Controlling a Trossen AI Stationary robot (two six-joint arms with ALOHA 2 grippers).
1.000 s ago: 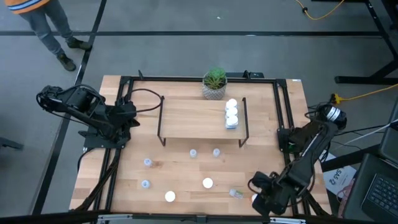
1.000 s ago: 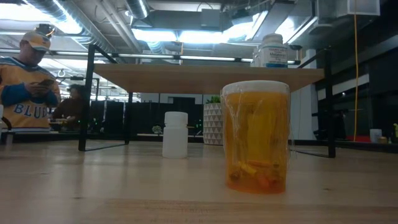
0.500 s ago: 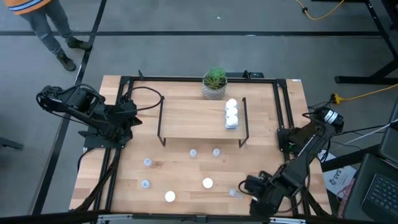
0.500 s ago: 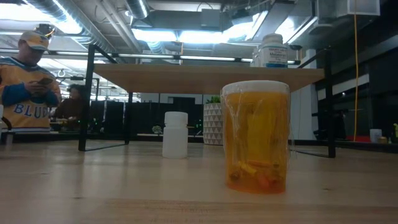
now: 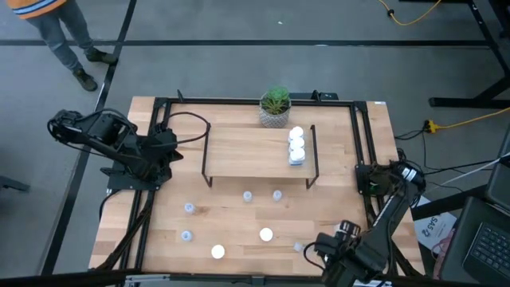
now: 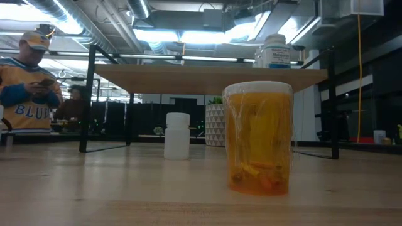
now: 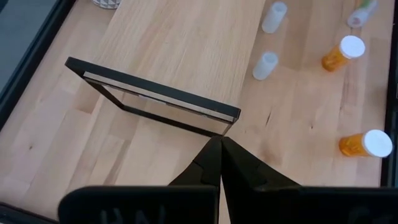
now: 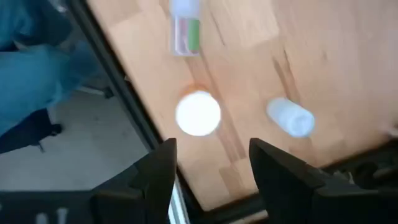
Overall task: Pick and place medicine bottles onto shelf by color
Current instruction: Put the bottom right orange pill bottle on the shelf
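Note:
The light-wood shelf (image 5: 255, 151) stands mid-table, with three white-capped bottles (image 5: 296, 146) at its right end. Small pale bottles (image 5: 247, 196) (image 5: 189, 208) and white-capped orange ones (image 5: 266, 234) (image 5: 217, 252) stand on the table in front of it. A clear bottle (image 5: 301, 248) lies on its side near the table's front edge. My right gripper (image 5: 315, 249) is open and empty just right of that bottle. In the right wrist view its fingers (image 8: 211, 155) stand apart above an orange bottle (image 8: 198, 113). My left gripper (image 7: 219, 146) is shut and empty at the shelf's left end (image 5: 170, 151).
A potted green plant (image 5: 275, 106) stands behind the shelf. A black frame (image 5: 362, 151) runs around the tabletop. In the low view a large orange bottle (image 6: 259, 138) and a white bottle (image 6: 177, 135) stand before the shelf (image 6: 207, 78). A person (image 6: 28, 88) stands beyond the table.
My right gripper has turned and risen a little, staying near the lying clear bottle. No bottle has moved.

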